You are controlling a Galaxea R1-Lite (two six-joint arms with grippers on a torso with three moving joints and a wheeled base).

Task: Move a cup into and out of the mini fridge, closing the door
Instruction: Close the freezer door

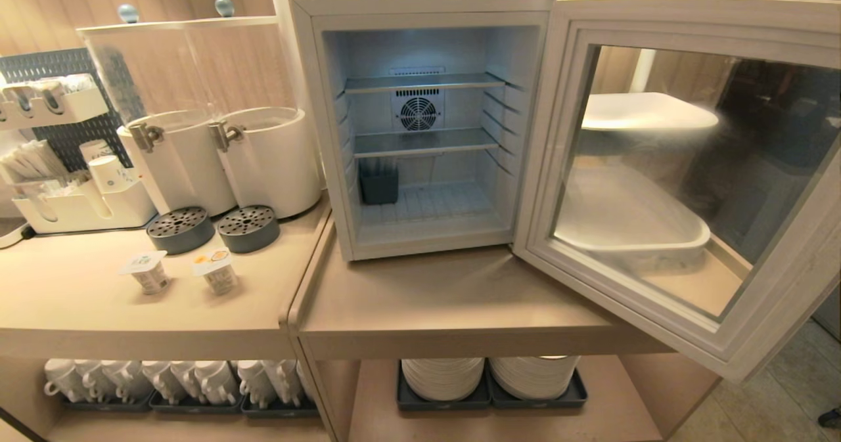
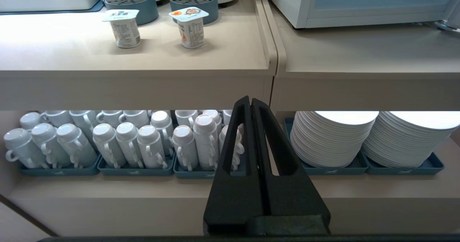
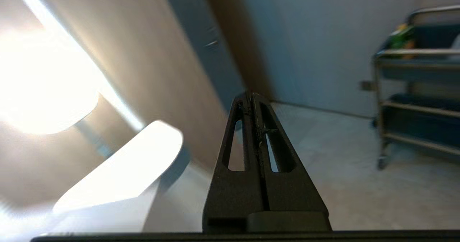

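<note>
The white mini fridge [image 1: 420,10] stands on the right counter with its inside lit and bare wire shelves. Its door [image 1: 690,16] is swung wide open to the right. A small dark bin [image 1: 378,184] sits at the bottom left inside. Two small foil-lidded cups [image 1: 148,272] [image 1: 217,271] stand on the left counter; the left wrist view shows them too [image 2: 124,28] [image 2: 190,27]. My left gripper [image 2: 250,100] is shut and empty, low in front of the counter edge. My right gripper [image 3: 250,95] is shut and empty, facing floor and wall. Neither arm shows in the head view.
Two white drink dispensers [image 1: 269,159] with grey drip trays [image 1: 181,230] stand behind the cups. Stacked mugs [image 2: 107,141] and plates [image 2: 330,137] fill the lower shelf. A white tub [image 1: 631,222] shows through the door glass. A metal trolley [image 3: 417,83] stands off to the right.
</note>
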